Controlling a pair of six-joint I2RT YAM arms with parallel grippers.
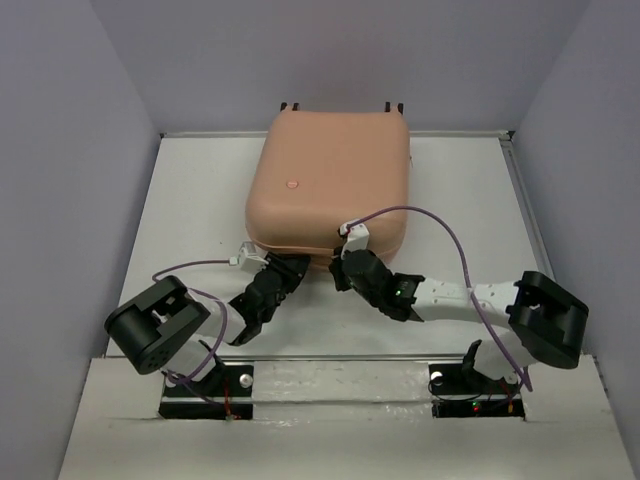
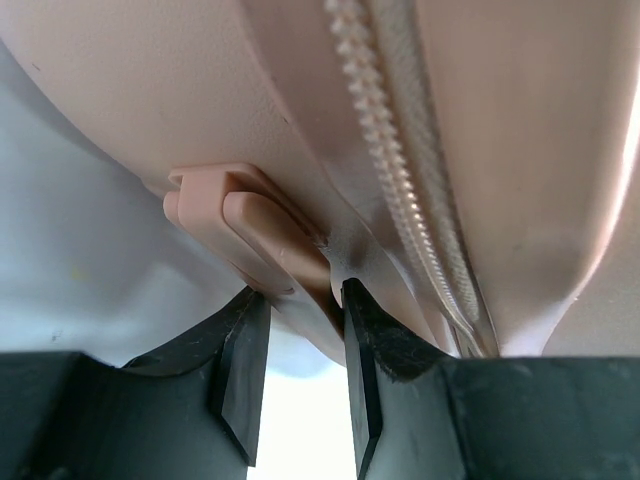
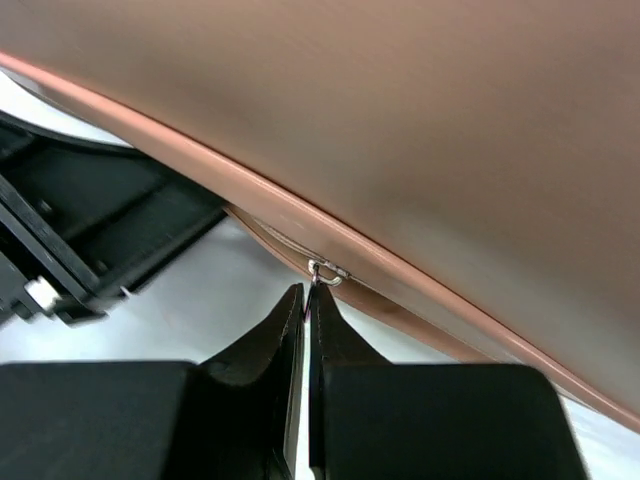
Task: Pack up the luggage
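The luggage point(image 1: 330, 175) is a peach-pink hard-shell case lying closed and flat at the middle back of the table. My left gripper point(image 1: 290, 265) is at its near edge. In the left wrist view the two fingertips point(image 2: 300, 295) pinch the lower end of the case's peach handle point(image 2: 265, 235), with the zip teeth point(image 2: 400, 170) running just to the right. My right gripper point(image 1: 343, 268) is also at the near edge, a little to the right. Its jaws point(image 3: 307, 295) are pressed together on the thin zip pull that hangs from the metal slider point(image 3: 326, 272).
Small black wheels point(image 1: 290, 105) stick out at the case's far edge. Grey walls stand on three sides of the white table point(image 1: 200, 200). A purple cable point(image 1: 450, 240) arcs over the right arm. The black left arm point(image 3: 90, 230) lies close beside the right gripper.
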